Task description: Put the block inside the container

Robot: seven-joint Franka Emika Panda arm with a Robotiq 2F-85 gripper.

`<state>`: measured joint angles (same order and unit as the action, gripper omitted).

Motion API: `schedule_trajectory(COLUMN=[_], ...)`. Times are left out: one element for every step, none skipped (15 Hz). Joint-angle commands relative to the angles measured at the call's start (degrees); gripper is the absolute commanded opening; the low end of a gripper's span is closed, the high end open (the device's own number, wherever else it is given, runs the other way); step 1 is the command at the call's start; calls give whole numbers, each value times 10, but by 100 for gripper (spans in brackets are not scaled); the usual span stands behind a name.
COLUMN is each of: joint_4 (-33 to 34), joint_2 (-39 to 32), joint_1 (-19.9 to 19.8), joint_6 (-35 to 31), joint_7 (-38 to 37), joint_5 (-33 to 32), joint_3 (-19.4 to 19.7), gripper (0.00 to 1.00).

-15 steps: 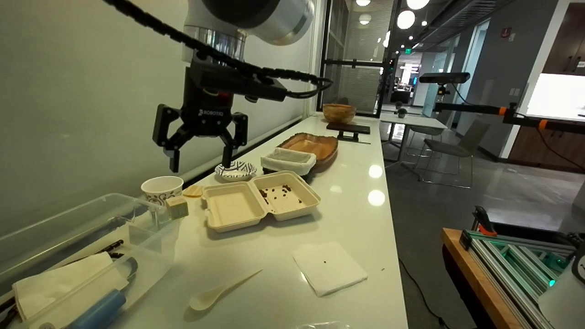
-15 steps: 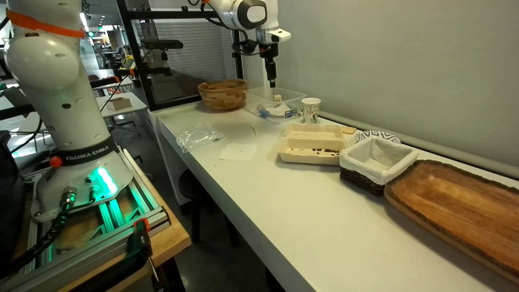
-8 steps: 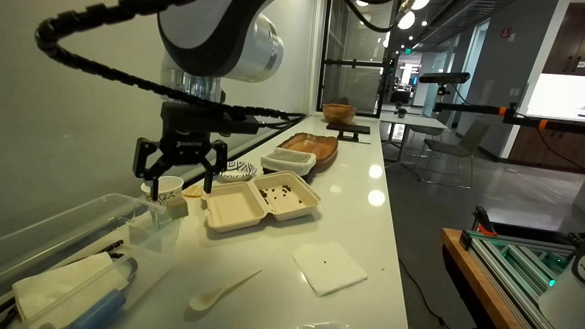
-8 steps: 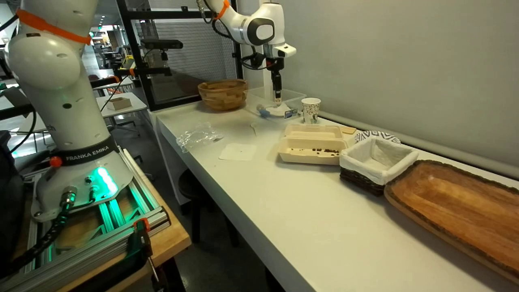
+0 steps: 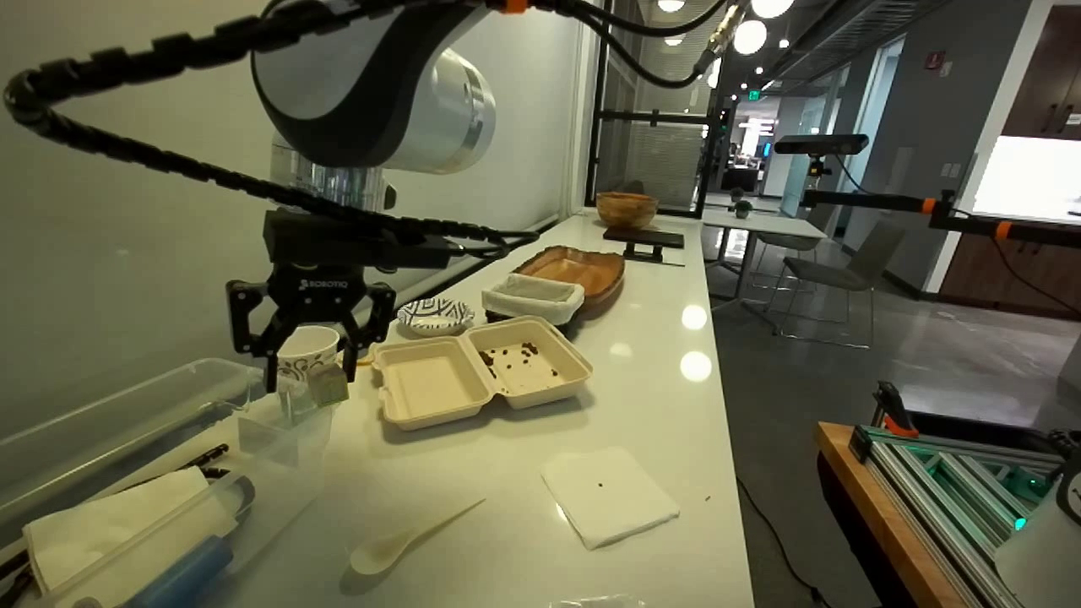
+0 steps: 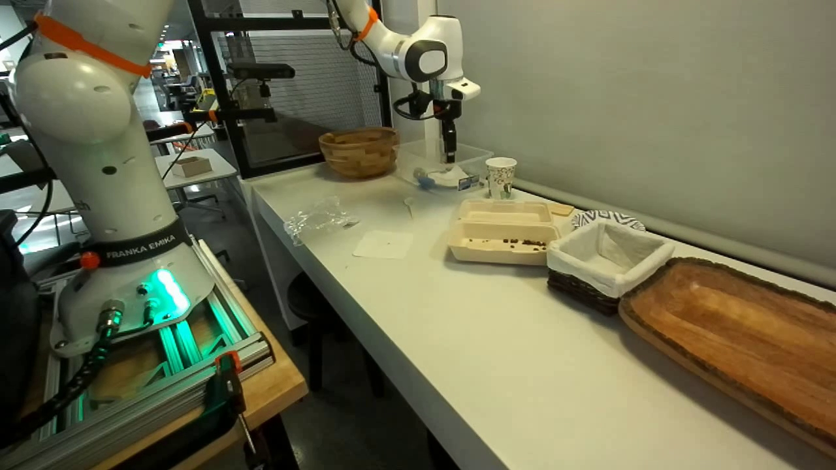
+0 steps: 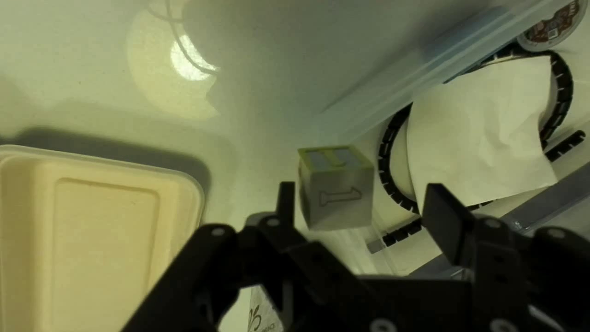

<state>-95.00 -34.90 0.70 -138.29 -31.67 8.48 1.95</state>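
Observation:
The block (image 5: 328, 386) is a small cube with a yellow-edged face, at the corner rim of the clear plastic container (image 5: 296, 460). The block also shows in the wrist view (image 7: 340, 198), with a "1" outline on one side. My gripper (image 5: 310, 378) is open; in the wrist view its fingers (image 7: 359, 186) stand either side of the block, which is nearer the left finger. No contact is visible. In an exterior view the gripper (image 6: 450, 158) hides the block. A beige clamshell box (image 5: 435, 384) lies open beside the clear container, with dark bits in one half.
A paper cup (image 5: 308, 344) stands just behind the block. The clear container holds a napkin (image 7: 479, 129), black cable chain and a blue item. A spoon (image 5: 388, 549), a napkin (image 5: 610, 496), a lined basket (image 6: 607, 254) and a wooden tray (image 6: 738, 326) are on the counter.
My gripper has come down and, in an exterior view, moved left, to the block at the clear container's corner. It has begun to close. The block keeps its place.

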Motion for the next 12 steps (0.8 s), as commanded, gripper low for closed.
schedule_trajectory(joint_4=[11, 6, 1, -4, -10, -14, -18, -21, -24, -26, -29, -30], joint_2=[-7, 0, 7, 14, 26, 35, 46, 55, 67, 78, 87, 93], joint_1=[20, 27, 32, 39, 45, 46, 46, 44, 43, 40, 39, 37], joint_6=[19, 28, 40, 52, 63, 75, 86, 94, 98, 108, 102, 100], joint_7=[-23, -37, -50, -68, -83, -95, -103, -111, -120, -130, -145, -158], joint_5=[4, -2, -6, -11, -14, -15, -12, -9, -8, -6, -12, -14], joint_3=[18, 24, 29, 36, 40, 42, 42, 41, 41, 42, 48, 52], gripper=[42, 35, 28, 19, 16, 16, 15, 15, 15, 15, 15, 15])
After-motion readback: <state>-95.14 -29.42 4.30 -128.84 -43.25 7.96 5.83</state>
